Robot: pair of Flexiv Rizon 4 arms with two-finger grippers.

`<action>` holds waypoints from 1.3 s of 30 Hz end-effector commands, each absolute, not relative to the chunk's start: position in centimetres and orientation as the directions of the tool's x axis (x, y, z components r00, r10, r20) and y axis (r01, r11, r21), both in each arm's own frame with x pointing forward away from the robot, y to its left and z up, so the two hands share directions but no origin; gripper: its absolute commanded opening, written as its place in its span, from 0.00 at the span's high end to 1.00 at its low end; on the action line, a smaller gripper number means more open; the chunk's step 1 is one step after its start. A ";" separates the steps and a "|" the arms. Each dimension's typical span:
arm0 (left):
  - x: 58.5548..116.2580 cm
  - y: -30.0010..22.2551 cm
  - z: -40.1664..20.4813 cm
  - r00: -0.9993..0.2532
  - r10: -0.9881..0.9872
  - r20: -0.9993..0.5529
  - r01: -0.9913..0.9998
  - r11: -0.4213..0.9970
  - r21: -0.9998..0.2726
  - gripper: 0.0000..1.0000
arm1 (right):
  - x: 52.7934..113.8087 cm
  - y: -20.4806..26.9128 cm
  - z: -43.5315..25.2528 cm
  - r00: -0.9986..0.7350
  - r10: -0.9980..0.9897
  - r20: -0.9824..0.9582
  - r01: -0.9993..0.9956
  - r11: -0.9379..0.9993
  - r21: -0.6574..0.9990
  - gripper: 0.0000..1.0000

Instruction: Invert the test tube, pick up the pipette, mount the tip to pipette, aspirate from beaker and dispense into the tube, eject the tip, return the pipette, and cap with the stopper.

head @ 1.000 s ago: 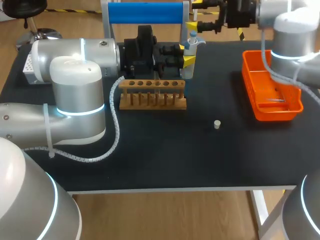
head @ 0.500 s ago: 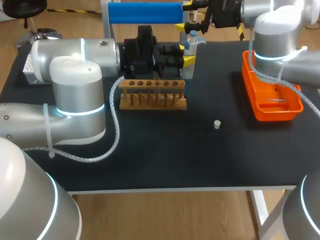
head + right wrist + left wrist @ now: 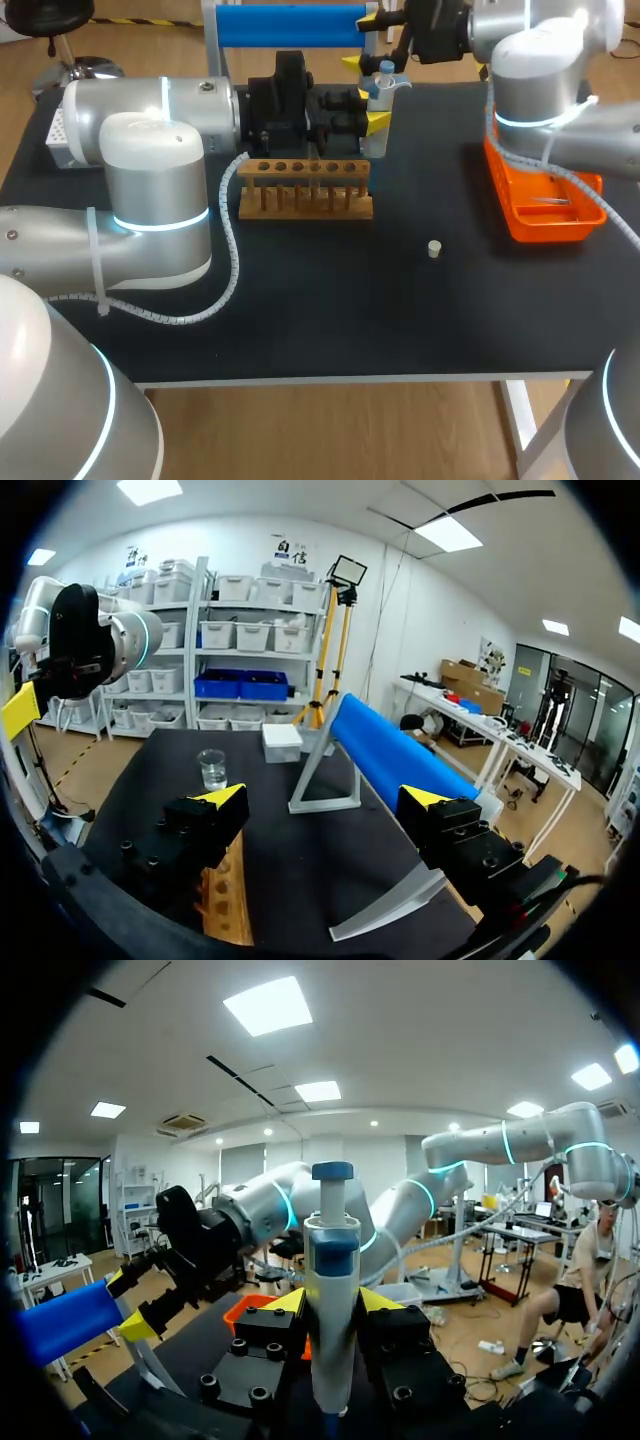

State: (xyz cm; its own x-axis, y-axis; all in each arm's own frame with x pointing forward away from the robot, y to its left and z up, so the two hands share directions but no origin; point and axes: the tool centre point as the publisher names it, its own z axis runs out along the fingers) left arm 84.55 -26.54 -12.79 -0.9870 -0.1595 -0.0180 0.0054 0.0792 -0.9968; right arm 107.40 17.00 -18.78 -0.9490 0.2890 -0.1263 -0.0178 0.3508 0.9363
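The pipette (image 3: 332,1260) stands upright near the far edge of the tabletop (image 3: 330,320), gripped on both sides by the left claw (image 3: 333,1302), so picking it up looks done. Whether a tip is on its lower end cannot be told, as the claw's body hides that part. The right claw (image 3: 362,40) hangs just beyond the pipette and below its top with its fingers spread wide and nothing between them. By my reading it is placed to work the plunger or the ejector, which puts the task somewhere in its middle steps. The wooden rack (image 3: 305,190) sits just in front of the pipette, and I cannot tell whether the test tube is in it. The stopper (image 3: 434,249) lies alone on the tabletop, well apart from the rack, so capping is left to do, and so is returning the pipette. The beaker (image 3: 212,768) stands past the rack beside a white box (image 3: 283,743). A thin pale thing lies in the orange tray (image 3: 500,160) at the right edge, too small to name. Room is tight at the back, where the blue roller stand (image 3: 290,25) crowds both claws right at the edge. The better room for moving looks to be over the near half, though the left arm's cable (image 3: 235,270) trails there.
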 end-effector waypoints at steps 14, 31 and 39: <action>84.5 -26.7 -12.9 -0.986 -0.164 -0.019 0.007 0.076 -0.997 1.00 | 107.0 17.3 -18.9 -0.951 0.284 -0.126 -0.017 0.357 0.934 0.00; 84.5 -26.7 -12.9 -0.986 -0.164 -0.019 0.007 0.076 -0.997 1.00 | 107.0 17.3 -18.9 -0.951 0.284 -0.126 -0.017 0.357 0.934 0.00; 84.5 -26.7 -12.9 -0.986 -0.164 -0.019 0.007 0.076 -0.997 1.00 | 107.0 17.3 -18.9 -0.951 0.284 -0.126 -0.017 0.357 0.934 0.00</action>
State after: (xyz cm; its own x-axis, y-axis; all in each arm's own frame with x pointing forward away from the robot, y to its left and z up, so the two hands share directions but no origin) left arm 84.55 -26.54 -12.79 -0.9870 -0.1595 -0.0180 0.0054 0.0792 -0.9968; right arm 106.96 17.35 -19.00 -0.9497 0.2858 -0.1278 -0.0189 0.3550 0.9347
